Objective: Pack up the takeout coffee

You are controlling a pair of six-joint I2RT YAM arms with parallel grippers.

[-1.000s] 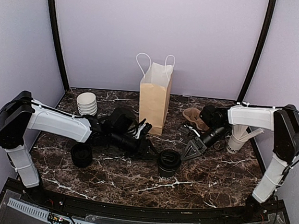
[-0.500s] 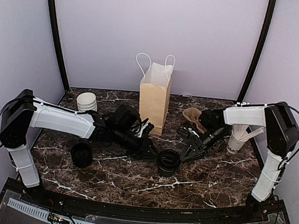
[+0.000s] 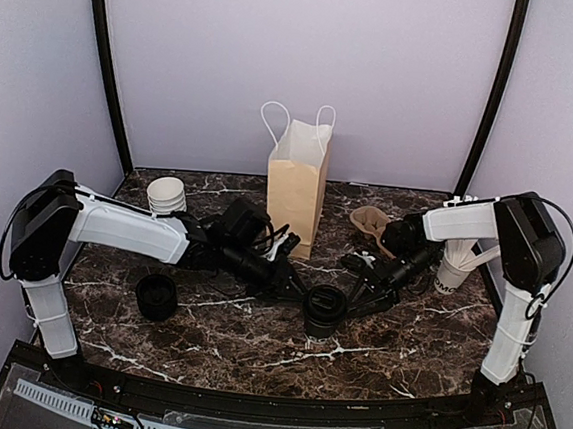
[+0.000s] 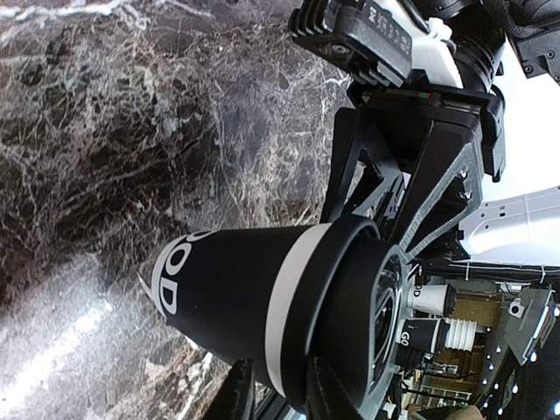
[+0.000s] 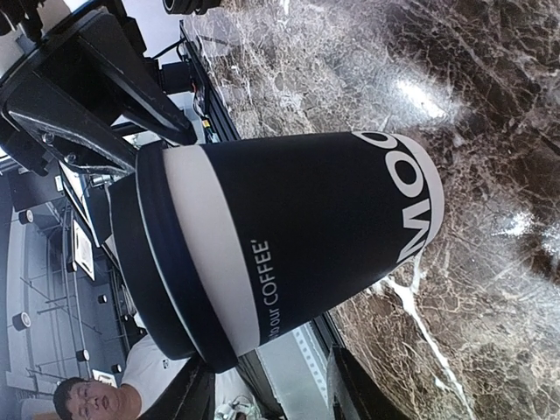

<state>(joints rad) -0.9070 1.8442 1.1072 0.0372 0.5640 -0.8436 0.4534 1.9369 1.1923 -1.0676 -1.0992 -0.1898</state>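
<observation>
The takeout coffee (image 3: 324, 310), a small black cup with a white band and a black lid, stands on the marble table in front of the brown paper bag (image 3: 296, 187). My left gripper (image 3: 292, 285) is mostly shut just left of the cup. In the left wrist view the cup (image 4: 254, 306) fills the space ahead of the gripper (image 4: 280, 398). My right gripper (image 3: 362, 293) is open just right of the cup. In the right wrist view the cup (image 5: 297, 236) sits right ahead of the gripper (image 5: 267, 394). Neither gripper holds it.
A stack of lidless cups (image 3: 167, 197) stands at the back left. A low black round thing (image 3: 156, 296) lies front left. A brown cup carrier (image 3: 369, 222) and a white cup of stirrers (image 3: 454, 267) stand at the right.
Both grippers have closed in on the lidded cup: they came down a little and shut partway. The cup has not moved.
</observation>
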